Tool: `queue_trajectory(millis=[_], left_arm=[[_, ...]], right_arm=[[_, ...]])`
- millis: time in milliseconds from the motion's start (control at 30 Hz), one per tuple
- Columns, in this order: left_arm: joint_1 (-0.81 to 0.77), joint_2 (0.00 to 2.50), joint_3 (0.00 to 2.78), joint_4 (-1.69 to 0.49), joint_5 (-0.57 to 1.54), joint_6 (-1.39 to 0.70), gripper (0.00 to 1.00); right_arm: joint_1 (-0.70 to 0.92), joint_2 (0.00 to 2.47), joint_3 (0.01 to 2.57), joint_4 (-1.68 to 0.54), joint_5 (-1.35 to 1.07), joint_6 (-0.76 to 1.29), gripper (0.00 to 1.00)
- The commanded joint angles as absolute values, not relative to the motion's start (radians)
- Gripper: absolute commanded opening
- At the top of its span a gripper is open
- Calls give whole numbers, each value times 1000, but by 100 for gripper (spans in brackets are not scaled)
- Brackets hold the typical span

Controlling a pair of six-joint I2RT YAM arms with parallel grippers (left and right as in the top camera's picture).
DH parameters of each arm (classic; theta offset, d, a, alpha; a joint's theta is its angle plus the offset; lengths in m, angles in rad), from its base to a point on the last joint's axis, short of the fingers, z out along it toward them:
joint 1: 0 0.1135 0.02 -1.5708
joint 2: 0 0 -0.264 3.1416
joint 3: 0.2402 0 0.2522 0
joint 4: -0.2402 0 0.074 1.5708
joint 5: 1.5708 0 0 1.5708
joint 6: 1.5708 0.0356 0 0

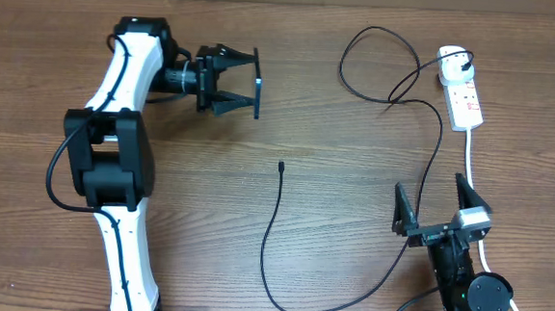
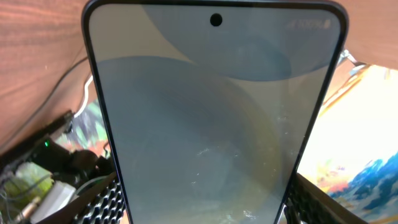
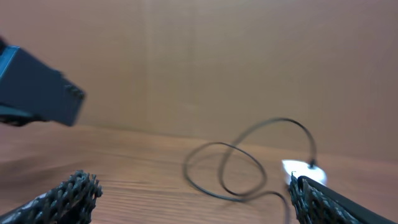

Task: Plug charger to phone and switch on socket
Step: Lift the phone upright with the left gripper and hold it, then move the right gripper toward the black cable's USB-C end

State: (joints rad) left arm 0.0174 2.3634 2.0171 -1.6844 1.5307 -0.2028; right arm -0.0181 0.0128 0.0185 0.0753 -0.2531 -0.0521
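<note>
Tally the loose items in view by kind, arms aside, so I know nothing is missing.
Smartphone: 1, held in the left gripper, screen facing its wrist camera
Black charger cable: 1, its plug end unconnected
White power strip: 1
Total: 3

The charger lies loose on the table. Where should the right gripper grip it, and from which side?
Grip the charger just behind its plug tip, coming straight down with the right gripper, jaws set across the cable. That end lies flat on the table, nearly straight and apart from everything else, so a top approach looks unobstructed.
</note>
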Motion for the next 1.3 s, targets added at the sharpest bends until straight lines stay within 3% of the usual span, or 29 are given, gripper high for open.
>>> queue_trajectory(millis=[0, 133, 267, 600, 700, 867, 1100, 1267], left_arm=[[34, 2340, 2044, -1691, 1583, -128, 54], [35, 2331, 2044, -1691, 1583, -127, 54], [35, 2328, 2044, -1691, 1578, -126, 54], [35, 2328, 2044, -1691, 1560, -109, 55], [35, 2328, 2044, -1691, 1559, -103, 55], [35, 2328, 2044, -1691, 1561, -104, 55], [35, 2328, 2044, -1691, 1560, -104, 55], [35, 2328, 2044, -1691, 1560, -104, 55]], right_arm=[[-20, 7, 8, 96, -467, -45, 100], [-20, 7, 8, 95, -821, -42, 100], [-20, 7, 8, 239, -1073, -41, 100], [-20, 7, 37, 717, -983, 334, 100], [-20, 10, 110, 641, -941, 332, 100], [-30, 85, 294, 308, -932, 229, 100], [-30, 386, 615, -167, -947, 185, 100], [-28, 638, 793, -198, -1195, 185, 100]])
